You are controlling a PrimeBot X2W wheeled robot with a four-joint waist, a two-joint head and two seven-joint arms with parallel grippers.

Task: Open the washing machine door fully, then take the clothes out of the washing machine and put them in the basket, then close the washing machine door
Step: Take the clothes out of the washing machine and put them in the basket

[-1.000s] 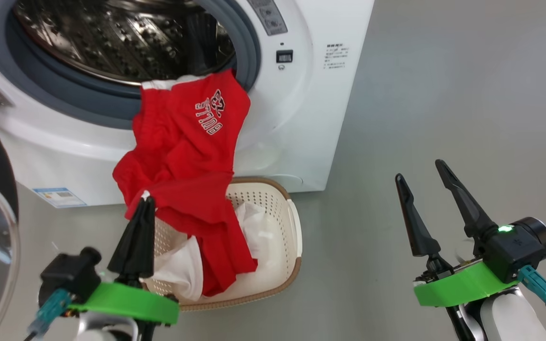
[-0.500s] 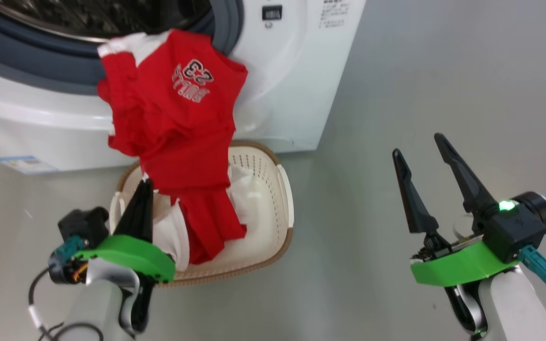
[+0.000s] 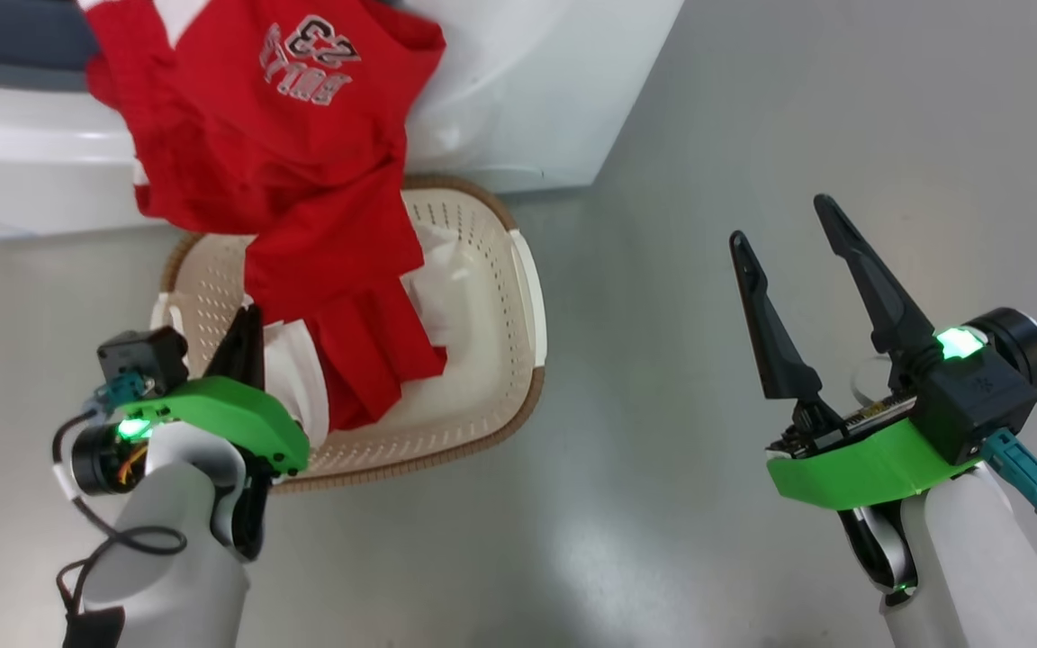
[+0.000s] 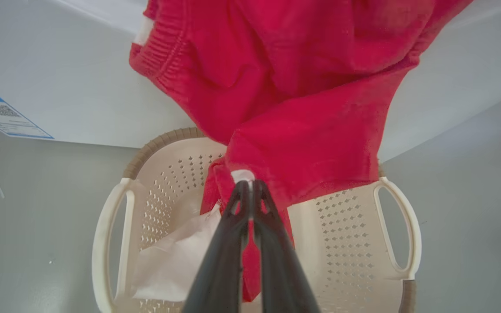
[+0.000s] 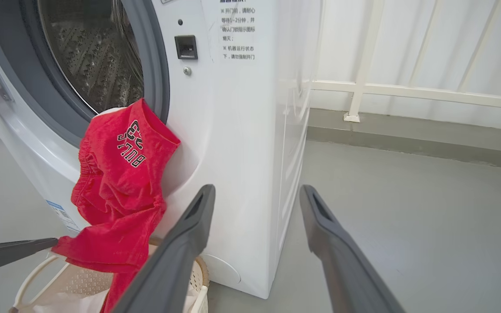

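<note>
**left gripper clamped on the red jersey over the basket**

my left gripper [image 3: 250, 313] is clenched on a lower fold of the red jersey [image 3: 284, 162], and the cloth bunches right at its tip. the left wrist view gives me the pinch up close. the two dark fingers [image 4: 233, 243] are pressed flat together, with a small white edge of fabric poking out just above them. red cloth spreads up and away from that spot.

the basket [image 3: 527, 297] sits on the grey floor [image 3: 707, 108], just in front of the washing machine [image 3: 527, 81]. a white garment [image 3: 451, 279] lies inside it, under the hanging red fold.

the right wrist view adds the top end. the jersey is draped over the grey lip of the opening, below the steel drum [image 5: 94, 56], and the left fingers [image 5: 20, 248] come in from the side at its bottom corner.

the jersey's long axis runs from the machine's opening down and out toward me, ending over the basket. in the head view its "23" lettering reads upside down.

my right gripper [image 3: 780, 220] is spread wide with nothing between the fingers. it is over bare floor, well apart from the basket.
</note>
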